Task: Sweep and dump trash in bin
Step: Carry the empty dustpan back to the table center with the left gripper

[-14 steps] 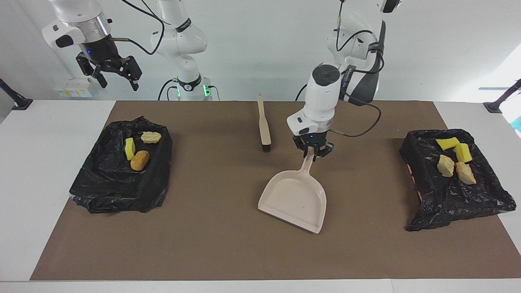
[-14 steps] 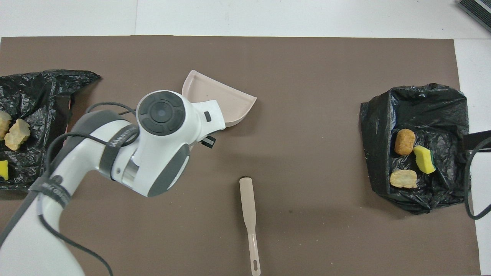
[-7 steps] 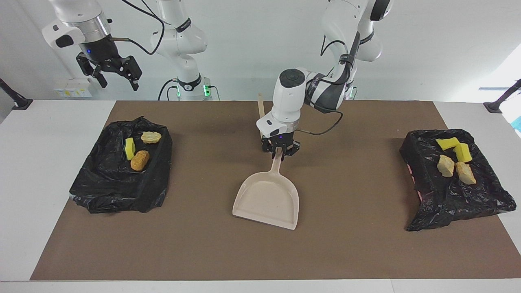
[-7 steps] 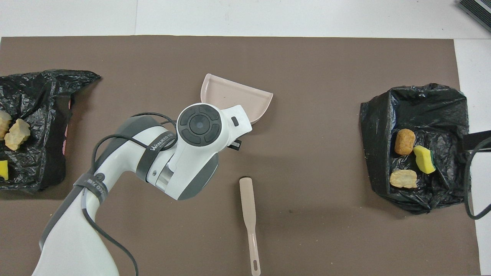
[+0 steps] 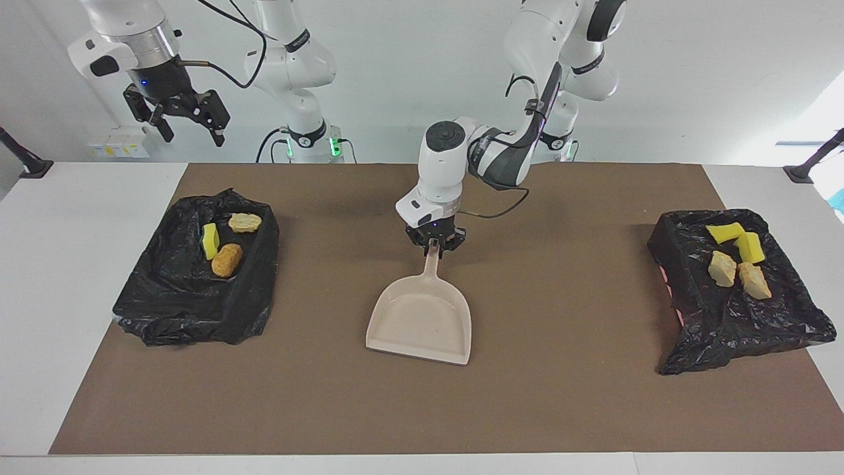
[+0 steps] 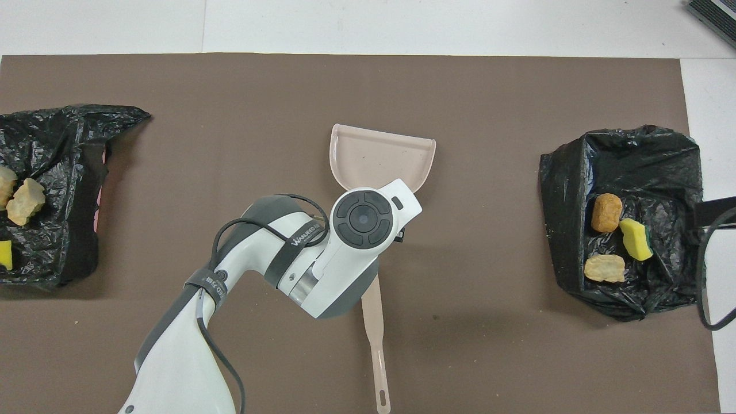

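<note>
left gripper (image 5: 434,249) has carried the dustpan (image 5: 420,319) toward the right arm's end since a second ago; pan now sits mid-mat on the tabletop (image 5: 79,264), fingers pinched on its handle. right gripper (image 5: 184,122) unchanged, up over the tabletop edge near its base, fingers spread, holding nothing. counts: 2 black-bagged bins; trash is 3 scraps in the bin at the right arm's end (image 5: 191,290), 4 in the bin at the left arm's end (image 5: 732,310). 1 brush (image 6: 375,339): facing view hides it, overhead its head is under the left arm. that bin is cut off overhead.
</note>
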`<state>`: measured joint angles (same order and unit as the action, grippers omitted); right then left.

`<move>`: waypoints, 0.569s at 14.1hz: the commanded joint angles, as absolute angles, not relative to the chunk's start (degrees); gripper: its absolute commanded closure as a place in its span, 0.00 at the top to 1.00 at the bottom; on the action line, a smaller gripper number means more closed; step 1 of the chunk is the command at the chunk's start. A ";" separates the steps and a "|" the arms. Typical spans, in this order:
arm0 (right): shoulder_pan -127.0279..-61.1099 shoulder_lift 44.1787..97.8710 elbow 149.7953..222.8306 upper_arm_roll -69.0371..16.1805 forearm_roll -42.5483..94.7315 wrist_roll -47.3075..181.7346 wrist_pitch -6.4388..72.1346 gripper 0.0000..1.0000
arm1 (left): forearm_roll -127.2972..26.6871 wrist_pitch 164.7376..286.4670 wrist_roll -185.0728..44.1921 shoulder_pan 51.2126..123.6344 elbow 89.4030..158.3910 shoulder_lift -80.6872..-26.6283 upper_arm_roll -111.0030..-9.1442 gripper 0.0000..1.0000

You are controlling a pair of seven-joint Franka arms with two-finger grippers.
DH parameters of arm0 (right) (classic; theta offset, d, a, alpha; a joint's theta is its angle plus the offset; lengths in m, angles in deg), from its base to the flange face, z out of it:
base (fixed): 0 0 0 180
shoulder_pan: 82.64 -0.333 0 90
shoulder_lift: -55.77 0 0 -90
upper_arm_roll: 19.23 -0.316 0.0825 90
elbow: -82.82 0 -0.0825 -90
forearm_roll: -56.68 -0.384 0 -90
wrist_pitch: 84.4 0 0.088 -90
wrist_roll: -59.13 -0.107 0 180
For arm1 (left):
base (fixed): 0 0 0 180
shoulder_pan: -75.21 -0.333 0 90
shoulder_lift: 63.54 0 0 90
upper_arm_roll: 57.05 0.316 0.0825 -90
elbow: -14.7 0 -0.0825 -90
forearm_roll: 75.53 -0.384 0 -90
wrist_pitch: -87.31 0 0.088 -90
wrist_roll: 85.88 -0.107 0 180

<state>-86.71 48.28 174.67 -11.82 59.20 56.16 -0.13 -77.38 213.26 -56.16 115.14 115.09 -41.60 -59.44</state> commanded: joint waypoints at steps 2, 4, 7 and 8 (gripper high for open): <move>-86.07 46.81 176.52 -12.02 59.67 57.90 0.68 1.00 | -76.58 209.49 -55.73 113.89 115.25 -42.09 -58.89 1.00; -86.07 46.81 176.52 -12.02 59.67 57.81 0.68 1.00 | -76.58 208.16 -56.17 112.04 115.25 -43.32 -58.98 1.00; -86.42 46.72 176.69 -12.11 60.63 58.33 1.03 1.00 | -76.67 206.41 -56.35 108.09 115.16 -45.51 -58.98 1.00; -86.77 46.72 176.78 -12.20 60.55 60.69 1.03 1.00 | -76.67 205.35 -57.14 107.21 114.98 -46.31 -58.89 1.00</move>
